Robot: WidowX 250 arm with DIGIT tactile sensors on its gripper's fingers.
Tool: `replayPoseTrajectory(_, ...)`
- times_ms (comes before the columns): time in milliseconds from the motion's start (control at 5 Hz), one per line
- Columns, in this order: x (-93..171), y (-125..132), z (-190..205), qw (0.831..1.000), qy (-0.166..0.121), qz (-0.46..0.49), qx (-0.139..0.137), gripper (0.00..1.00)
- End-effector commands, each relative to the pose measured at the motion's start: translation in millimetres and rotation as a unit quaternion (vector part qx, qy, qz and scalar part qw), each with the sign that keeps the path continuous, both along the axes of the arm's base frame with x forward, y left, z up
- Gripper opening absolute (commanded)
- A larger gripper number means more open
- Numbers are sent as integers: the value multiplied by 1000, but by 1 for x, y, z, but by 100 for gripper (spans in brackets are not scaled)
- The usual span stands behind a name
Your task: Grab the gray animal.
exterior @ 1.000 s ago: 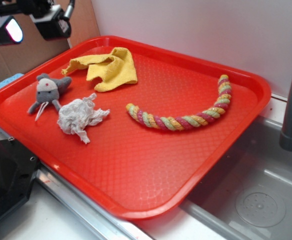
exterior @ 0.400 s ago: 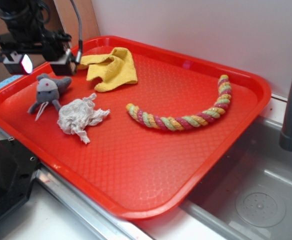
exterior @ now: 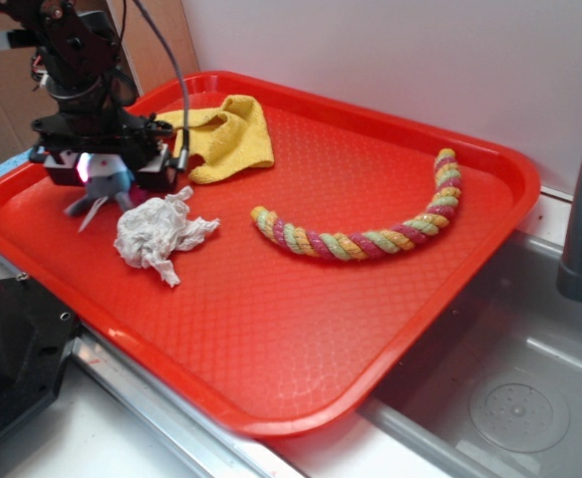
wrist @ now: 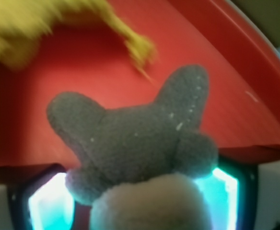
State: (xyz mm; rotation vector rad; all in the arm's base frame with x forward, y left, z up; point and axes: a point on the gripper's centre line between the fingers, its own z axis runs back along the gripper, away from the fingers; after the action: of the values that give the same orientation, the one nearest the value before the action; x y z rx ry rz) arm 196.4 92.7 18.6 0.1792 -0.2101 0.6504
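At the far left of the red tray (exterior: 391, 329), the gripper (exterior: 102, 169) sits low over the mouse (exterior: 100, 189), which lies near the tray's left rim, mostly hidden under the arm in the exterior view. The wrist view is filled by the toy (wrist: 135, 143), its legs spread. The jaws are apart, not yet pressed on it. This looks like the final approach or the start of the grasp; the next move calls for closing squarely on the soft body, then lifting without catching its neighbour.

The mouse is fuzzy gray plush, with rounded lobes and a paler patch low in the wrist view. Just right of it lies a paper wad (exterior: 159, 234), white and crumpled. Behind, a yellow cloth (exterior: 223, 134) is nubby and loosely folded. Further right a rope (exterior: 371, 239) curves, twisted in pink, yellow and green strands. The tray's plastic floor is finely textured.
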Motion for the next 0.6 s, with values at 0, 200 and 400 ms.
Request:
replayPoseTrajectory(0,-9,4,9,1000,-13,-3,-18,0)
replayPoseTrajectory(200,-8,-7,30,999,7,-13,-45,0)
replayPoseTrajectory(400,-3,-24,55,992,61,-59,-94,0)
